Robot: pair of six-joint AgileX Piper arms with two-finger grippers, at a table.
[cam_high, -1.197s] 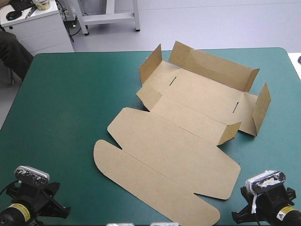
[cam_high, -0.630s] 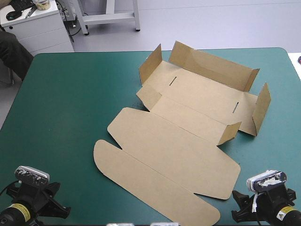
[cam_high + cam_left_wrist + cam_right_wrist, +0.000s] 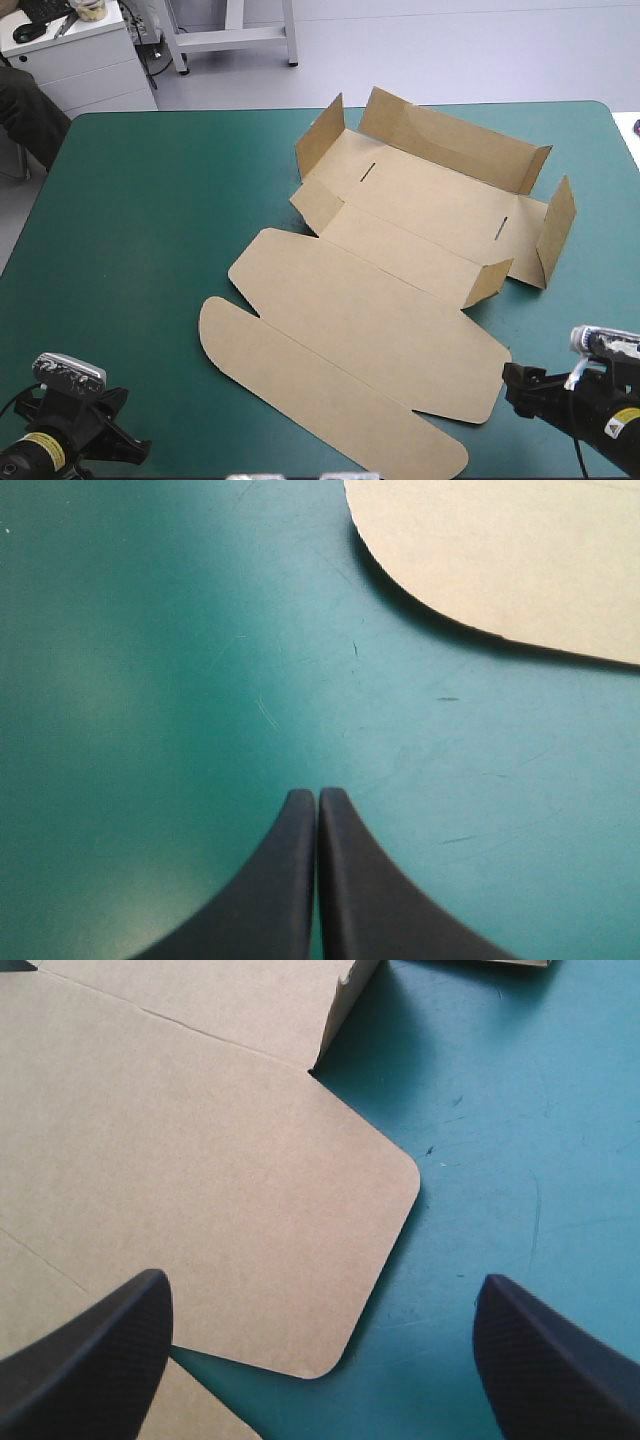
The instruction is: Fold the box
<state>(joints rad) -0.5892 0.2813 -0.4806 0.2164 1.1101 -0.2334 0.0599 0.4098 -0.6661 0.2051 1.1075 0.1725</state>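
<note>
- The box (image 3: 400,290) is a cut sheet of plain matte brown board, lying near the middle of the table and running aslant from the near edge toward the far right corner
- Its far half is partly raised: a long back wall (image 3: 450,140) stands up, a side flap stands at each end, and a low front wall (image 3: 420,255) is tilted up; two thin slots (image 3: 368,171) are cut in the floor
- Its near half lies flat: a broad lid panel (image 3: 370,320) with rounded corners; joined to it along a straight crease, a long tongue-shaped flap (image 3: 320,390) with rounded ends
- The teal-green cover (image 3: 130,230) is smooth, with fine pale scratches and small dark scuffs in the left wrist view
- A yellow sticker (image 3: 612,418) sits on the right wrist; its writing is too small to read
- The left gripper (image 3: 317,795) has its black fingers pressed together in one point, nothing between them; it is over bare cover near the table's near left corner, with the flap's rounded end ahead and off to one side
- The right gripper (image 3: 322,1290) is spread wide and holds nothing; the lid panel's rounded corner lies well below its fingers; they do not touch the board
</note>
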